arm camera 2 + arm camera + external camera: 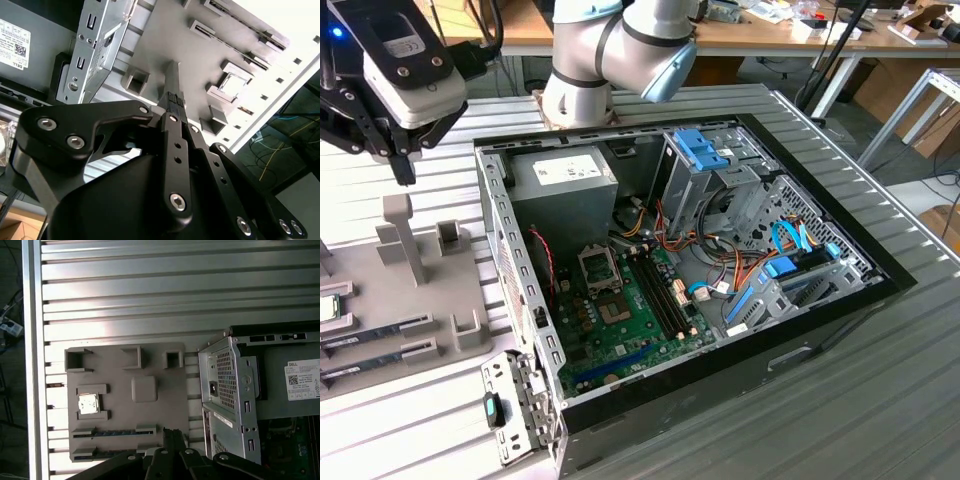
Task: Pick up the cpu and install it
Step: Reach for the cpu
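The pincer (172, 82), closed and empty, hangs over the tray (165, 30). The cpu (233, 85) lies in a holder well below its tip and off to the side, untouched.

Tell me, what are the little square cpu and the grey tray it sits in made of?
The cpu has a silvery top that catches the light, so it is probably bare metal. The grey tray looks dull and even, with blocky raised pockets, so it is likely matte plastic, though painted metal is possible.
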`<state>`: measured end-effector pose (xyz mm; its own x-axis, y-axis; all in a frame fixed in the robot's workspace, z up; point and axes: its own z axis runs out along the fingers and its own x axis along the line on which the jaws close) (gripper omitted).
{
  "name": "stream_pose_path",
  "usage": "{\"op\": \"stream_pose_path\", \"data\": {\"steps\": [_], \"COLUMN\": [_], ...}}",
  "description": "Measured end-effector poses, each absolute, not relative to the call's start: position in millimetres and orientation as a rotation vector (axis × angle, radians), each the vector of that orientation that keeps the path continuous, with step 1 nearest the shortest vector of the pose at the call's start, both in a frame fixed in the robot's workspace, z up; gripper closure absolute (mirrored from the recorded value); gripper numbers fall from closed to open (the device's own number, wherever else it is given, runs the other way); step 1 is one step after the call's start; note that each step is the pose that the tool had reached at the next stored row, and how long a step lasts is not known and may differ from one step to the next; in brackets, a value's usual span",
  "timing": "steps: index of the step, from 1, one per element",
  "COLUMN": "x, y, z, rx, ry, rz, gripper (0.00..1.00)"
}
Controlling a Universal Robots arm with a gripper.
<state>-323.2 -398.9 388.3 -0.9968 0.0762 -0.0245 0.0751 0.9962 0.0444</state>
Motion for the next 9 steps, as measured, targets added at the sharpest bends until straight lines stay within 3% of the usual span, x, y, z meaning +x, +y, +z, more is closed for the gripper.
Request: {"op": "stream_pose_path", "data": {"steps": [9], "x": [-329.1], "y": [-399.0], "z": [388.3], "rx": [0.118], "ry": [3.112], "rz": [0.068], "gripper": [0.89]}}
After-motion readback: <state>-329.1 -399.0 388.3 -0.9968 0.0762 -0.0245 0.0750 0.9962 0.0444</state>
